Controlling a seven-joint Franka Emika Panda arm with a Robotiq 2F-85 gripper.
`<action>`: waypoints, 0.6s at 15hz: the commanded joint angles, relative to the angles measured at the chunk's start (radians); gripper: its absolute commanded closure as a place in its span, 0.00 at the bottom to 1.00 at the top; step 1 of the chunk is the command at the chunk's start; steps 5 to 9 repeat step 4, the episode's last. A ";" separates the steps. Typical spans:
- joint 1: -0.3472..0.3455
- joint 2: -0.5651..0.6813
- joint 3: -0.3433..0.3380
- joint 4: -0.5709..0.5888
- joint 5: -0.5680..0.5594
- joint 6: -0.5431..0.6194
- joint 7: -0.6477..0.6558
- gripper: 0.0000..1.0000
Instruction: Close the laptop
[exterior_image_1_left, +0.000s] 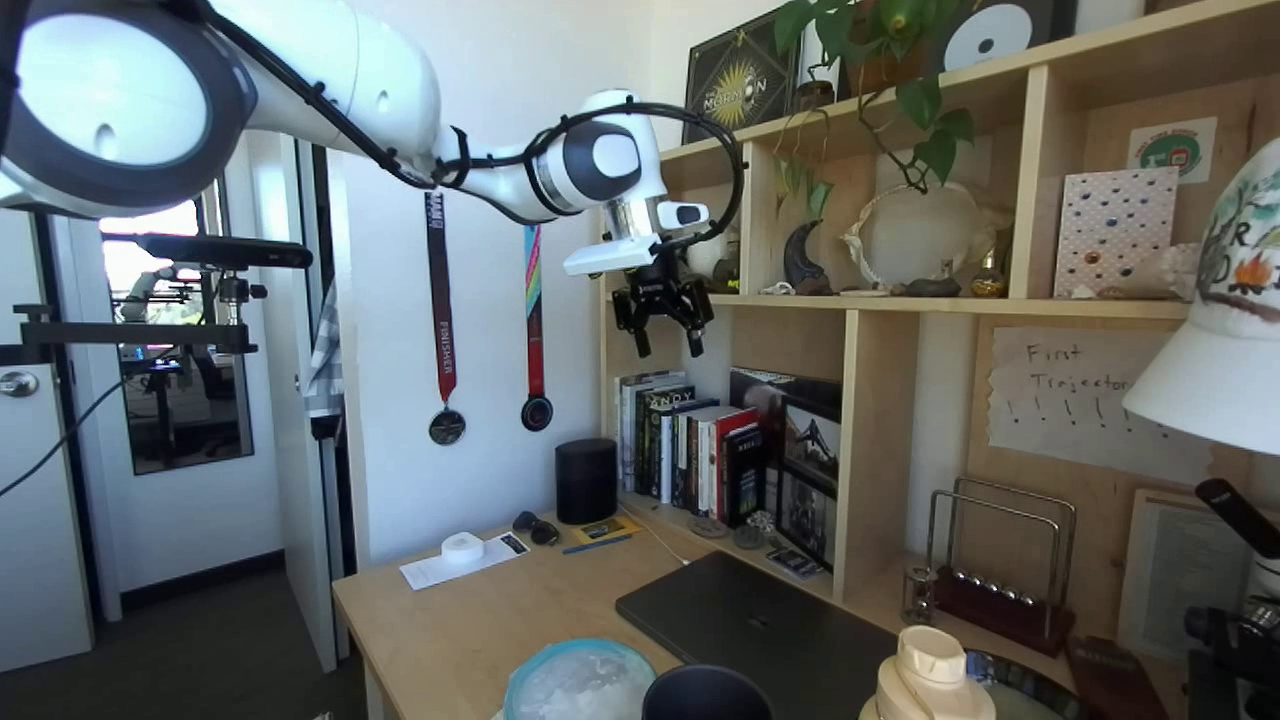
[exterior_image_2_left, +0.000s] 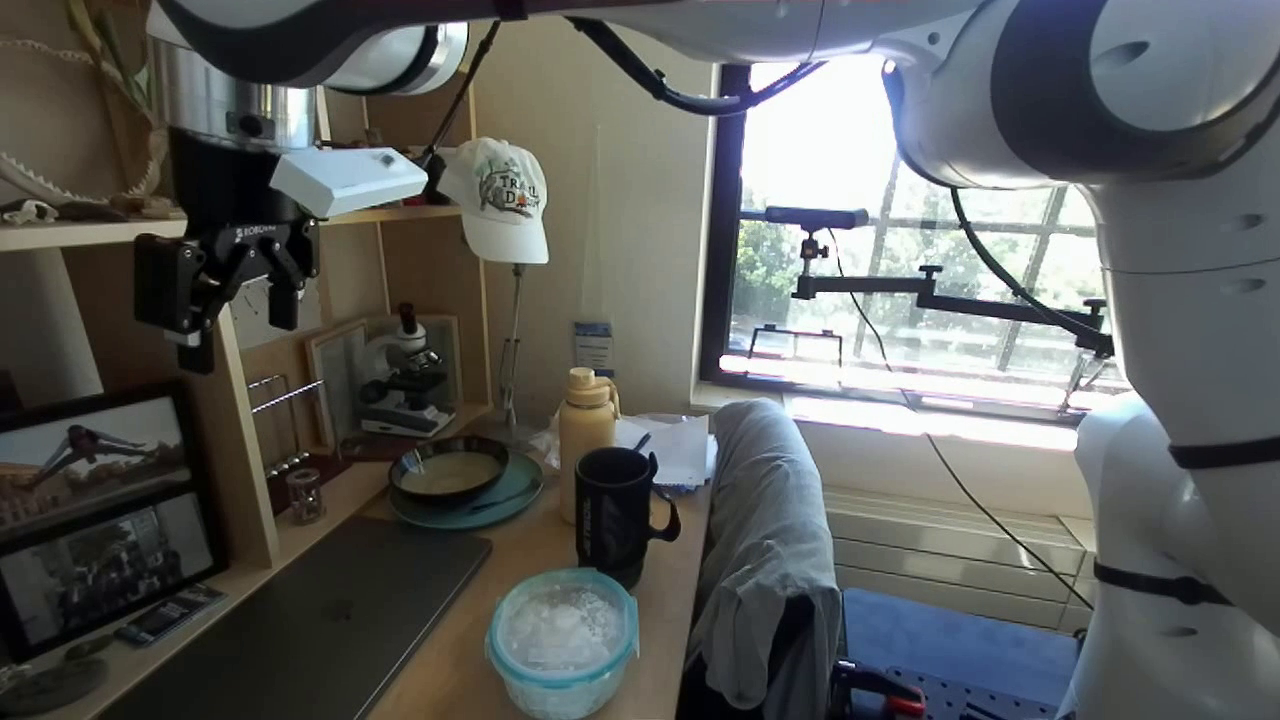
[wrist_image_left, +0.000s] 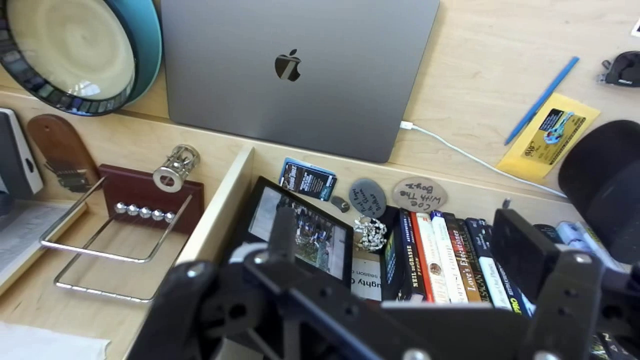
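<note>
The laptop (exterior_image_1_left: 740, 625) lies flat and shut on the desk, its dark grey outer lid facing up. It also shows in an exterior view (exterior_image_2_left: 330, 630), cut by the lower edge, and in the wrist view (wrist_image_left: 340, 95), where its logo is visible. The screen is hidden. My gripper (exterior_image_1_left: 670, 348) is open and empty, pointing down, high above the desk near the bookshelf and apart from the laptop. It also shows in an exterior view (exterior_image_2_left: 240, 342). In the wrist view the two fingers (wrist_image_left: 400, 225) stand wide apart over the books and picture frame.
Books (exterior_image_1_left: 690, 445) and picture frames (exterior_image_2_left: 100, 520) stand in the shelf behind the laptop. A black speaker (exterior_image_1_left: 587, 480), a plate with a bowl (exterior_image_2_left: 450, 470), a black mug (exterior_image_2_left: 612, 510), a yellow bottle (exterior_image_2_left: 587, 430) and a teal-rimmed container (exterior_image_2_left: 562, 640) are on the desk. A white cable (wrist_image_left: 465, 157) meets the laptop.
</note>
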 joint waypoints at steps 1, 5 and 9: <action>0.003 -0.028 -0.001 -0.004 -0.010 -0.054 -0.010 0.00; 0.006 -0.028 0.000 -0.001 -0.013 -0.042 -0.010 0.00; 0.006 -0.028 0.000 -0.001 -0.013 -0.042 -0.010 0.00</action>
